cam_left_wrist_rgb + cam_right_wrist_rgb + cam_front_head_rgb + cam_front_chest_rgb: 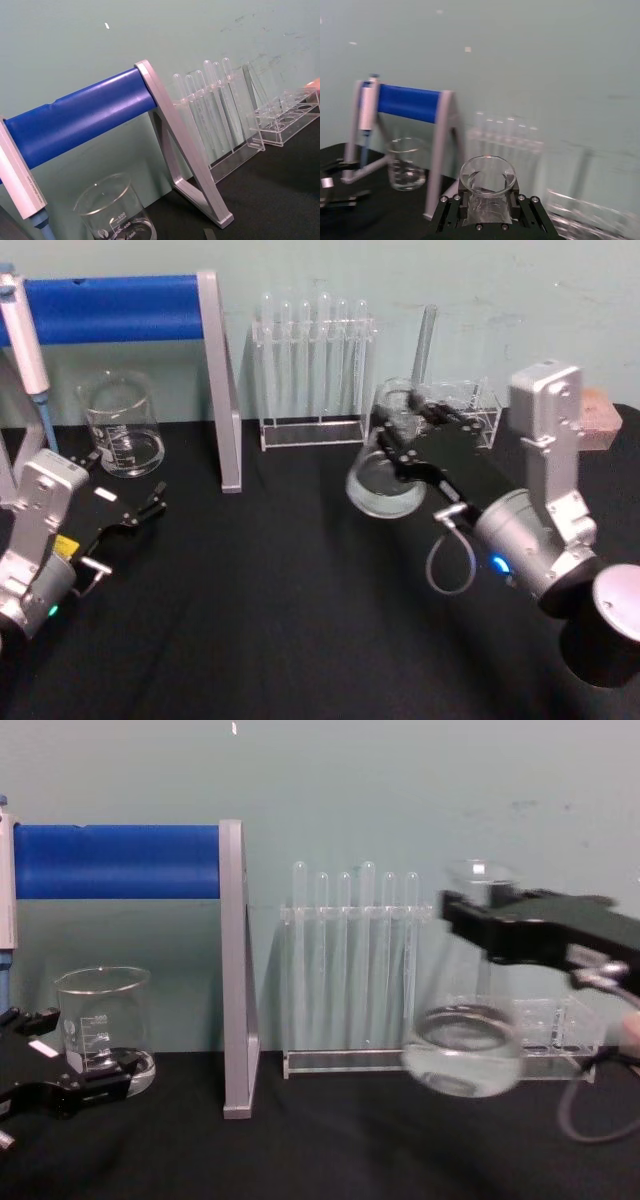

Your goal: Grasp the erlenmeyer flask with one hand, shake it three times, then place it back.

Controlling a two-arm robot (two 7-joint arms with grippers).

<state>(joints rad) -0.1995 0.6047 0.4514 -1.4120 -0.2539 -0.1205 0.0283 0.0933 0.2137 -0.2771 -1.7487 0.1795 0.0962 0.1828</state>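
Counter [300, 620]: black;
Erlenmeyer flask [383, 488]: held above counter, tilted, neck between right claw's fingers;
Right claw [402, 428]: clenched on flask neck;
Left claw [148, 505]: released, low near beaker [122, 430]

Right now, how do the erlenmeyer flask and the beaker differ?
Shape: the erlenmeyer flask is conical with a narrow neck; the beaker is straight-sided.
Support: the flask is gripped at its neck by the right gripper, apparently off the table; the beaker stands on the table.
Pose: the flask is tilted; the beaker is upright.
Shared: both are clear glass. The left gripper sits open near the beaker.
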